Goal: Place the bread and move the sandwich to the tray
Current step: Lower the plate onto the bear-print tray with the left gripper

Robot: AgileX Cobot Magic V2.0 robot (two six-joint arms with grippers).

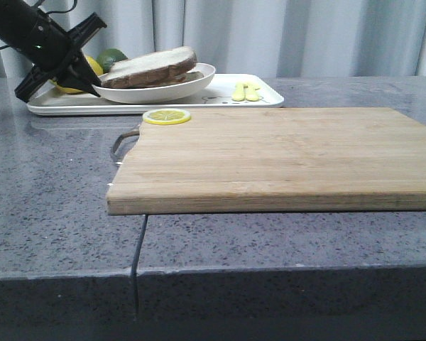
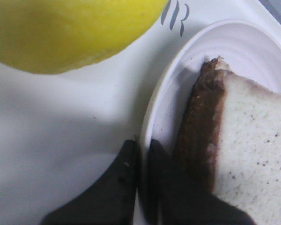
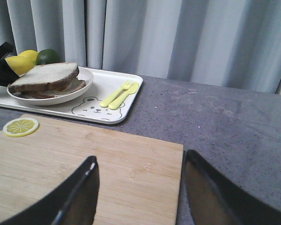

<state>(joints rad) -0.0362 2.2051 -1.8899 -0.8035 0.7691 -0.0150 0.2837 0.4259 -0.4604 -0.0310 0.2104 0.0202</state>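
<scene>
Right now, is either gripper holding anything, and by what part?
The left gripper is pinched on the rim of the sandwich's round white plate, at the edge nearest the lemon. The right gripper is open and empty.

No readable text, only a bear line drawing on the tray (image 3: 126,101)

bread (image 1: 150,65) atop sandwich (image 1: 172,79), plated on tray (image 1: 220,96)

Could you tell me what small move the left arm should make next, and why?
Probably open the left claw and back away. Its fingers are pinched on the plate rim, and the plate with the bread on top already rests on the tray, beside the lemon, so the sandwich looks delivered.
</scene>
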